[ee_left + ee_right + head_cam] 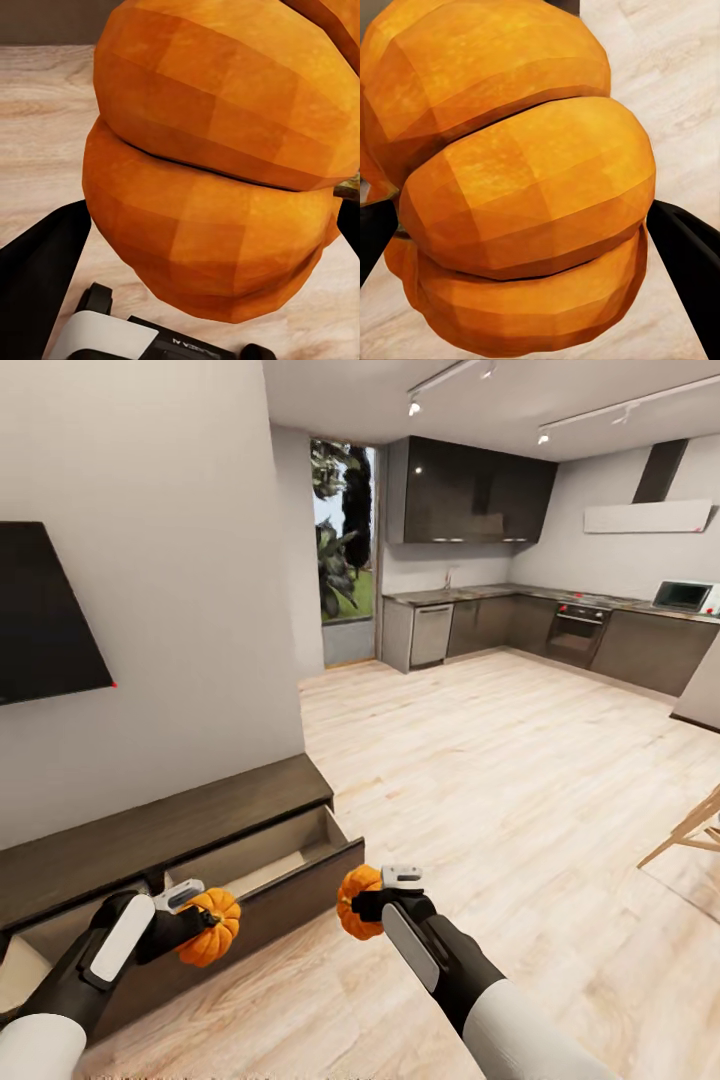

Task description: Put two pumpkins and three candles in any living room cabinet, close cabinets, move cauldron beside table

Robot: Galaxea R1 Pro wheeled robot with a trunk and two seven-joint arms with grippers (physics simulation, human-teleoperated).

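Observation:
I hold one orange ribbed pumpkin in each hand. In the head view my left gripper is shut on a pumpkin just in front of the open drawer of the long dark-brown cabinet. My right gripper is shut on the other pumpkin, over the wood floor a little right of the drawer's corner. The left wrist view shows its pumpkin up close, and the right wrist view shows the other pumpkin the same way. The candles and the cauldron are out of view.
A black TV hangs on the wall above the cabinet. The pale wood floor runs back to a dark kitchen. A wooden chair leg juts in at the right edge.

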